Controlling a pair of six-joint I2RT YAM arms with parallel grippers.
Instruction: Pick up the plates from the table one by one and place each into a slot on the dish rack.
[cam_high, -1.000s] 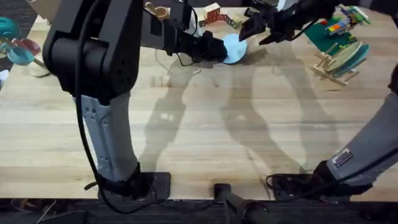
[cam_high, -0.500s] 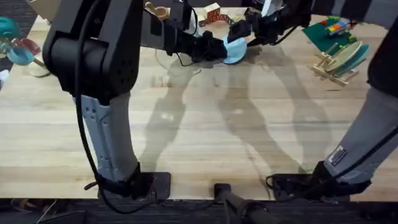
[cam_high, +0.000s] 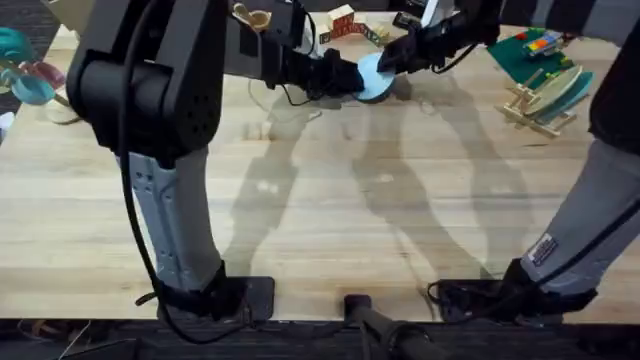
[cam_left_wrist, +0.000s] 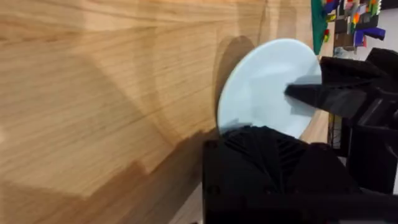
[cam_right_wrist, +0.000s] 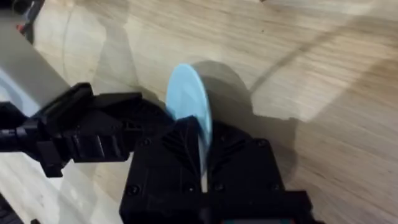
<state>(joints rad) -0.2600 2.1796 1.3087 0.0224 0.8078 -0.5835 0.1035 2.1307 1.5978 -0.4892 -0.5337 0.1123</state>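
Observation:
The light blue plate (cam_high: 372, 82) stands on edge above the far middle of the table (cam_high: 350, 210). My left gripper (cam_high: 345, 80) is shut on its left rim. From the right, my right gripper (cam_high: 384, 65) has a finger on each face and is shut on the opposite rim. In the left wrist view the plate (cam_left_wrist: 261, 93) rises from my fingers, with a right finger across its face. The right wrist view shows the plate (cam_right_wrist: 189, 106) edge-on between my fingers. The teal plate (cam_high: 562, 88) leans in the dish rack (cam_high: 533, 108) at the far right.
A green baseplate with coloured bricks (cam_high: 528, 50) lies behind the rack. Wooden blocks (cam_high: 345, 20) sit along the far edge. Teal and pink dishes (cam_high: 25, 75) are at the far left. The near half of the table is bare wood.
My right gripper came in from the right with open fingers and closed around the plate's right rim. The left gripper kept holding the plate in place.

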